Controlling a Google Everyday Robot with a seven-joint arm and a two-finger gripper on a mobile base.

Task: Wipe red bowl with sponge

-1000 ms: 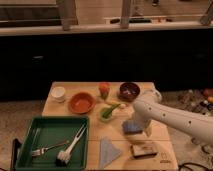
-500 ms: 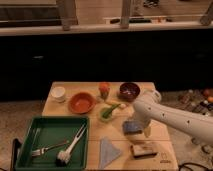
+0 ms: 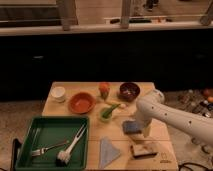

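Observation:
The red bowl (image 3: 81,102) stands on the wooden table (image 3: 67,112) at the back left, empty. The sponge (image 3: 131,127), a small blue pad, lies flat on the table right of centre. My gripper (image 3: 145,132) hangs at the end of the white arm (image 3: 165,116) that reaches in from the right. It is down at the sponge's right edge, far from the bowl.
A green tray (image 3: 30,131) at front left holds a fork and a brush. A grey-blue folded cloth (image 3: 107,151) and a tan-brown block (image 3: 145,150) lie at the front. A white cup (image 3: 59,93), an orange item (image 3: 103,88), a dark bowl (image 3: 129,91) and a green item (image 3: 107,111) stand behind.

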